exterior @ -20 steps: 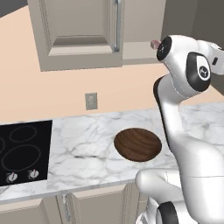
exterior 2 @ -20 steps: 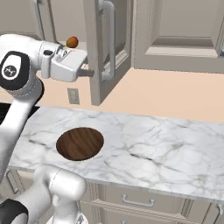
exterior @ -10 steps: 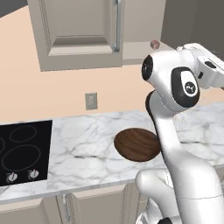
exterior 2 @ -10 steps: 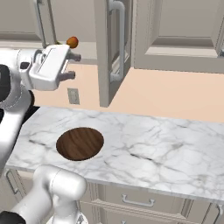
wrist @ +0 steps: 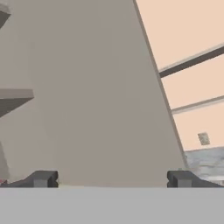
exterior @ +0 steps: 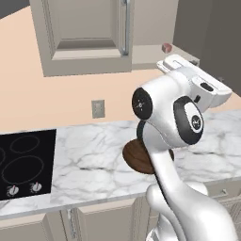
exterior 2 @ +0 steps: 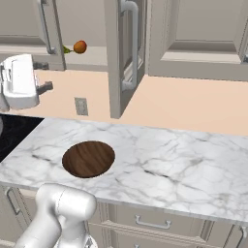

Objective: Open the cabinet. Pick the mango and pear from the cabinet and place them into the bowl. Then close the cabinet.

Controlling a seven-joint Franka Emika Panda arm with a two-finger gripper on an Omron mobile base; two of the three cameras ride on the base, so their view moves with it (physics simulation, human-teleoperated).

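Now the pincer is spread, empty. The mango on the cabinet shelf looks smooth, roundish; pinch its middle gently.

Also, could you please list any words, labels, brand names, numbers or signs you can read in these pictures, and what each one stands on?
None can be read: the cabinet, the bowl, the stove knobs and the wall outlet show no words, numbers or signs.
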